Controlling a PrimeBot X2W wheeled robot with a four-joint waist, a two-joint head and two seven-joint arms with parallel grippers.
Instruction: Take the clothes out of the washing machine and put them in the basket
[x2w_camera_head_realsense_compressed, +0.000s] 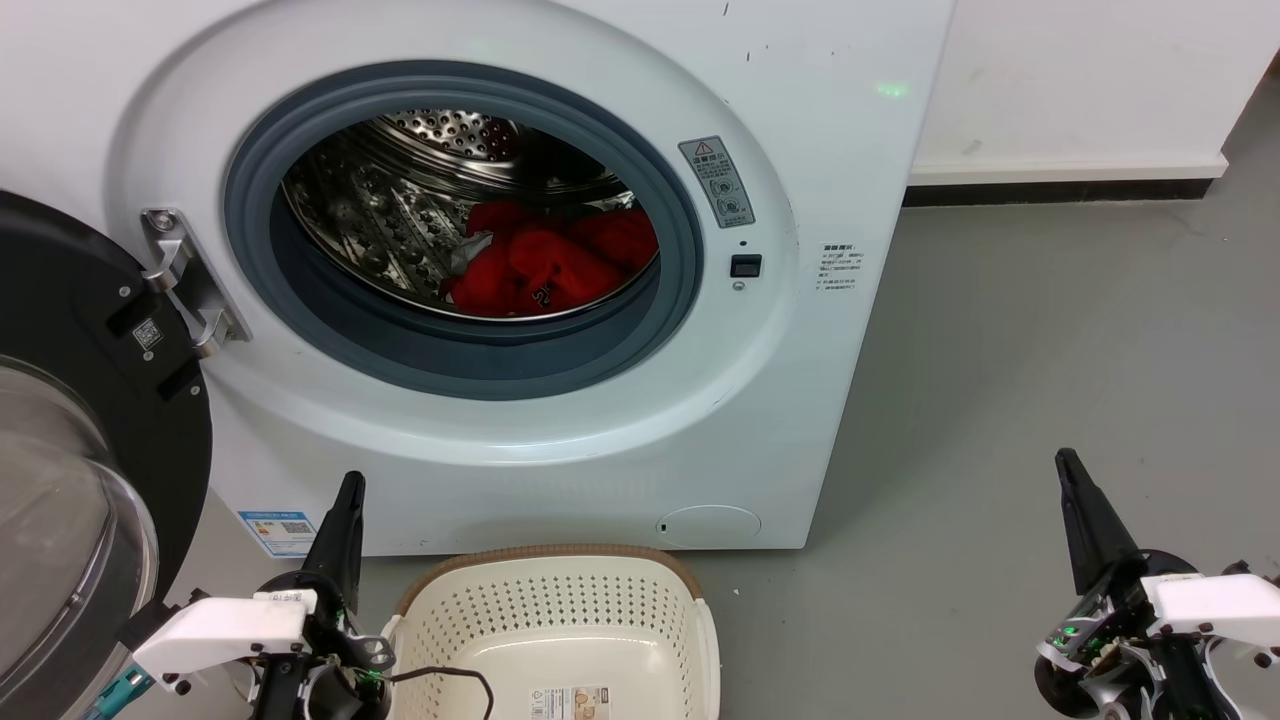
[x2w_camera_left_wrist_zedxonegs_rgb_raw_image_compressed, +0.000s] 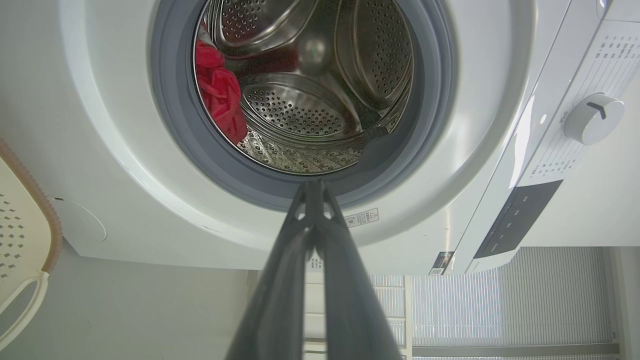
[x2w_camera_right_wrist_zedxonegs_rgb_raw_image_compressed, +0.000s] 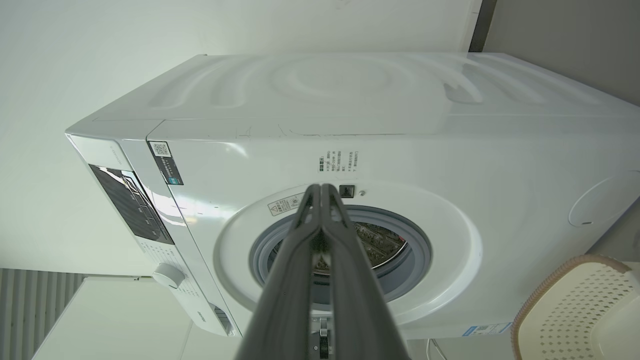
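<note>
The washing machine (x2w_camera_head_realsense_compressed: 760, 400) stands with its porthole uncovered, and red clothes (x2w_camera_head_realsense_compressed: 550, 265) lie bunched on the drum floor. In the left wrist view the red clothes (x2w_camera_left_wrist_zedxonegs_rgb_raw_image_compressed: 220, 95) show at the drum's left side. The cream basket (x2w_camera_head_realsense_compressed: 555, 610) sits on the floor right in front of the machine, with nothing but a label inside. My left gripper (x2w_camera_head_realsense_compressed: 350, 482) is shut and holds nothing, low beside the basket's left end. My right gripper (x2w_camera_head_realsense_compressed: 1066, 460) is shut and holds nothing, over the floor to the right of the machine. The fingertips of each gripper (x2w_camera_left_wrist_zedxonegs_rgb_raw_image_compressed: 314, 186) (x2w_camera_right_wrist_zedxonegs_rgb_raw_image_compressed: 321, 189) meet in its wrist view.
The black-rimmed glass door (x2w_camera_head_realsense_compressed: 70, 480) hangs swung out at the left, close to my left arm. Grey floor (x2w_camera_head_realsense_compressed: 1000, 400) stretches to the right of the machine, up to a white wall with dark skirting (x2w_camera_head_realsense_compressed: 1060, 190). A thin black cable (x2w_camera_head_realsense_compressed: 450, 678) lies over the basket's left side.
</note>
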